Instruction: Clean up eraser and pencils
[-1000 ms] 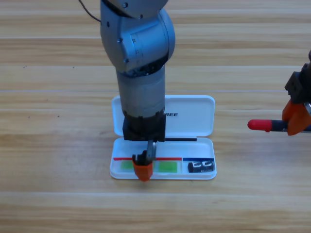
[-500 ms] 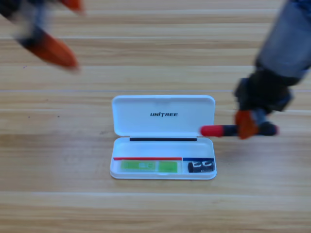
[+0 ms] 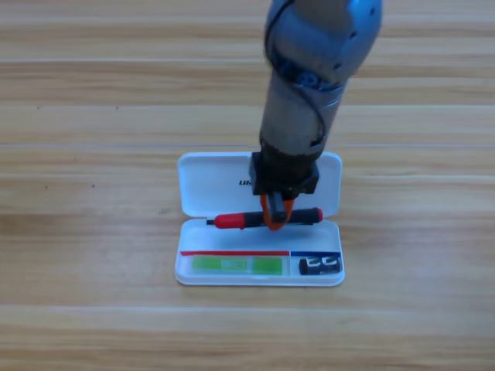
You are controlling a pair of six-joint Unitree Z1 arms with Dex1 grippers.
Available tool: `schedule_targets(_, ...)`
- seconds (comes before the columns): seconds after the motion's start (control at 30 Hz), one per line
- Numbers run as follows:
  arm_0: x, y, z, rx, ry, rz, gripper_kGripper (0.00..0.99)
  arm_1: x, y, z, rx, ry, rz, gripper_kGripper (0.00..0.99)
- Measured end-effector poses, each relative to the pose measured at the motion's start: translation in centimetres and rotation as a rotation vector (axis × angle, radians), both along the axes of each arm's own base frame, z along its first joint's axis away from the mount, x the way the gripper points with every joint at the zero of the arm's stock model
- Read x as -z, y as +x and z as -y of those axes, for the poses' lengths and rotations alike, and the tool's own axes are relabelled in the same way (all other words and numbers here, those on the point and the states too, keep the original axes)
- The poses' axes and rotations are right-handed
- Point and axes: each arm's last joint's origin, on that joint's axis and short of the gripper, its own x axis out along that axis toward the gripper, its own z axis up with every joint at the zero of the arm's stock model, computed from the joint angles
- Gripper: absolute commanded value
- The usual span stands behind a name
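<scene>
Wooden table point(image 3: 93, 309) carries one open white case point(image 3: 209, 185), its lid laid back. One arm, the right, reaches to the middle, and the right gripper point(image 3: 276, 219) is clamped around one black pencil with a red end point(image 3: 247, 220), level over the tray's back edge. One green pencil point(image 3: 236, 265) and one eraser point(image 3: 320, 266) lie inside.

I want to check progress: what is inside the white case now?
The white case holds the green pencil and the eraser. The right hand holds the black pencil above; its body hides part of the lid.
</scene>
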Motion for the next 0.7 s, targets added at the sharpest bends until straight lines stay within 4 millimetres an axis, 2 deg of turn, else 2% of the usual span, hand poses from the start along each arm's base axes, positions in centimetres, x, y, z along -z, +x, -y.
schedule_targets(0.2, 0.4, -0.9, -0.5, -0.003, -0.007, 0.01, 0.989, 1.6, 0.5, -0.6, 0.005, -0.024, -0.005, 0.0)
schedule_targets(0.53, 0.4, -0.9, -0.5, -0.002, -0.006, 0.01, 0.989, 1.7, 0.6, -0.7, 0.005, -0.025, -0.005, 0.0)
schedule_targets(0.57, 0.5, -0.9, -0.5, -0.002, -0.006, 0.01, 0.989, 1.7, 0.6, -0.7, 0.007, -0.025, -0.005, 0.14)
schedule_targets(0.63, 0.6, -0.9, -0.5, -0.002, -0.005, 0.008, 0.989, 1.7, 0.6, -0.7, 0.017, -0.024, -0.007, 0.637)
schedule_targets(0.67, 0.7, -0.8, -0.5, -0.002, -0.004, 0.006, 0.989, 1.7, 0.6, -0.7, 0.02, -0.024, -0.008, 0.827)
schedule_targets(0.7, 0.9, -0.8, -0.5, -0.002, -0.004, 0.006, 0.989, 1.7, 0.5, -0.6, 0.022, -0.025, -0.009, 0.876)
